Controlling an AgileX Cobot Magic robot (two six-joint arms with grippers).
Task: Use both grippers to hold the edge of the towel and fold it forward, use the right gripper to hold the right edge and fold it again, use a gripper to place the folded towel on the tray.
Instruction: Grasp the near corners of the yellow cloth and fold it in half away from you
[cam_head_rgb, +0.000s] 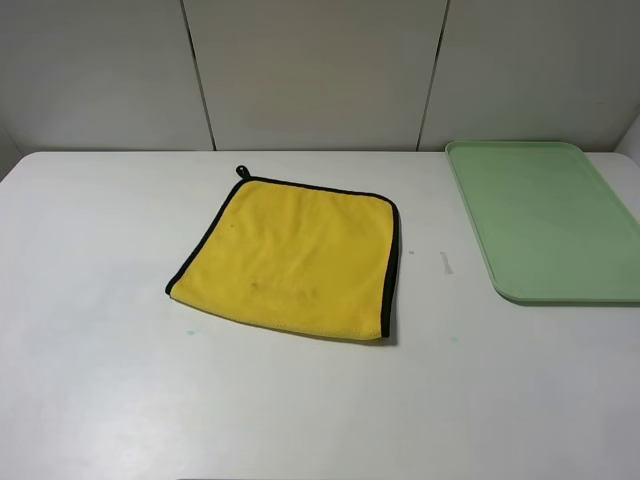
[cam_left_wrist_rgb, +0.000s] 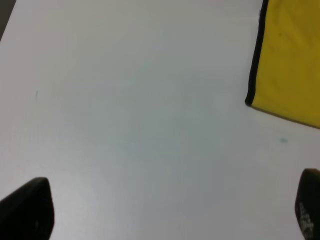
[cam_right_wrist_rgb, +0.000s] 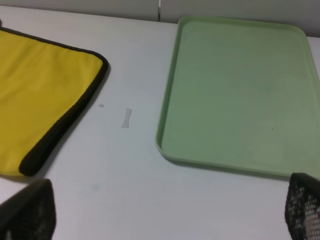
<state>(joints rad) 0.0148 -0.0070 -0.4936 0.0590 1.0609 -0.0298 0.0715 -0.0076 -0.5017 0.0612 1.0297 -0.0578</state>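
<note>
On the left, your left gripper (cam_left_wrist_rgb: 167, 210) hangs over the bare white table (cam_head_rgb: 90, 250), jaws spread wide and holding nothing. At the middle lies the yellow towel (cam_head_rgb: 295, 255), flat and black-edged, with a small loop (cam_head_rgb: 241, 172) at its far left corner. Further right, the green tray (cam_head_rgb: 545, 220) sits apart from the towel. Your right gripper (cam_right_wrist_rgb: 165, 210) is also wide open, empty, near the gap between towel and tray.

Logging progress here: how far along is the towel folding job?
The towel lies apart from the tray, its near edge showing no trim, so it is maybe folded once. Nothing in hand: left gripper and right gripper are open. Remaining: right-edge fold, then placing on the empty tray.
</note>
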